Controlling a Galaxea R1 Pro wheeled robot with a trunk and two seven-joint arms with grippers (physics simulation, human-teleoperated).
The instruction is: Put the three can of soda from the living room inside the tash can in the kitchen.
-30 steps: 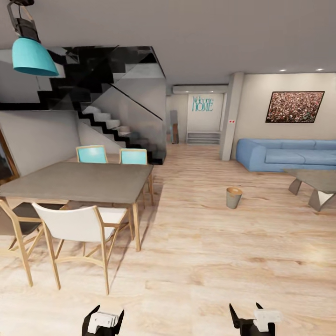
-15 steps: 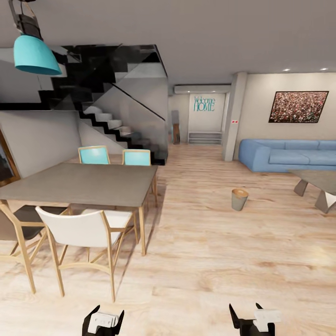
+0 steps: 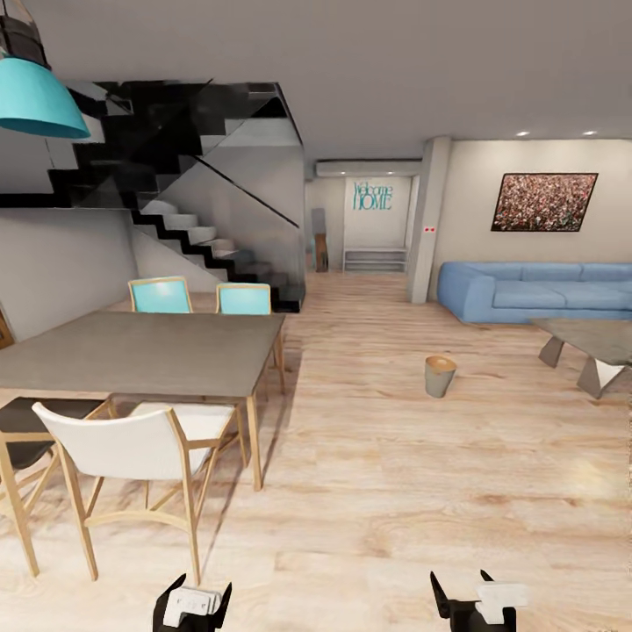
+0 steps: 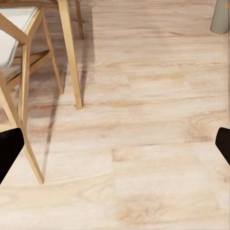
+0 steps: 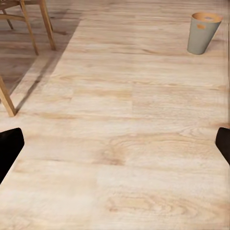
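Indoors, the head view looks across a light wood plank floor (image 3: 395,491) in an open room. Near the middle right of the frame stands the tash can (image 3: 439,376), a small grey tapered bin with a brown inside, upright and alone on the floor, well apart from all furniture. At the left, a grey dining table (image 3: 140,351) is cut off by the frame edge, with a white chair (image 3: 132,443) in front and 2 turquoise chairs (image 3: 160,295) behind it. A turquoise lamp (image 3: 35,98) hangs at the upper left, partly cropped. A dark staircase (image 3: 175,211) rises behind. At the right, a blue sofa (image 3: 535,291) and a low grey table (image 3: 592,347) are both cut off. Along the bottom edge, the left gripper (image 3: 193,606) and right gripper (image 3: 478,604) are only partly visible; in each wrist view the 2 black fingertips sit at opposite edges, so the jaws are spread wide with nothing between them. The right wrist view shows the bin in its upper right corner.
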